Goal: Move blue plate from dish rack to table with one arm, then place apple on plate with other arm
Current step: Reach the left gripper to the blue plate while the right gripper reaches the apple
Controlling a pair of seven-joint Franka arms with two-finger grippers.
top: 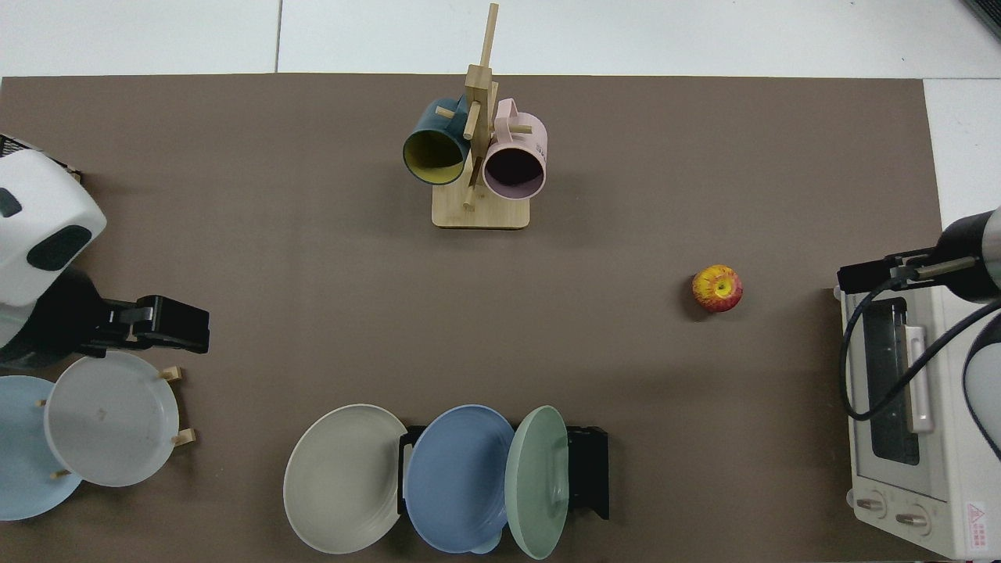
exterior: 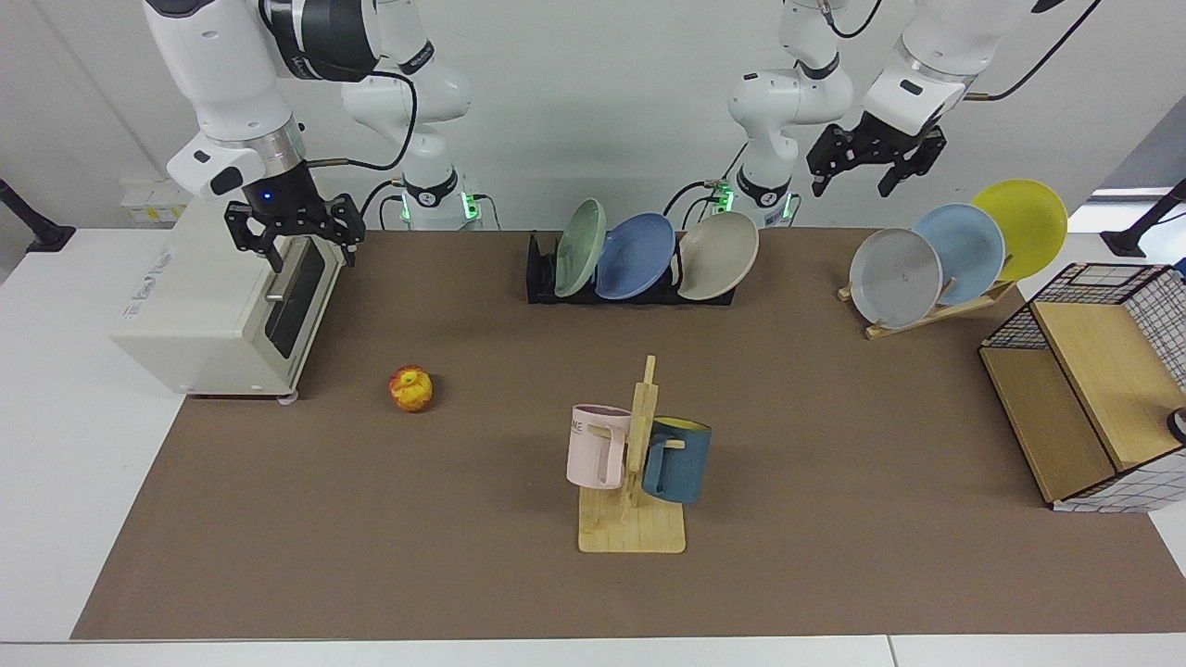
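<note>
Right gripper [exterior: 295, 248]: we are seeing it hanging, fingers spread and holding nothing, over the front top edge of the toaster oven [exterior: 218, 306] at the facing view's left side, its arm coming down from above.
Toaster oven: we are finding it sitting half on the white border, half on the brown mat, its glass door facing the table's middle.
Apple [exterior: 411, 388]: we are seeing it lying alone on the table [exterior: 834, 519], just beside the oven's front corner, well apart from both grippers.
Dish rack [exterior: 542, 278]: we are seeing it standing at the far edge, carrying a green plate [exterior: 579, 248], the blue plate [exterior: 636, 256] in the middle slot, and a beige plate [exterior: 718, 256], all three leaning.
Mug tree [exterior: 634, 491]: we are seeing it standing in front of the rack, carrying a pink mug [exterior: 596, 446] and a dark blue mug [exterior: 678, 460].
Open room: we are noting bare mat between apple and mug tree, and more beyond the mug tree toward the wire basket [exterior: 1093, 380].
Left gripper [exterior: 864, 170]: we are seeing it hovering high, fingers apart and empty, above and beside the wooden plate stand [exterior: 936, 310], which is holding a grey plate [exterior: 895, 277], a pale blue plate [exterior: 964, 252] and a yellow plate [exterior: 1024, 222].
Room: we are seeing a white wall behind both arm bases.
</note>
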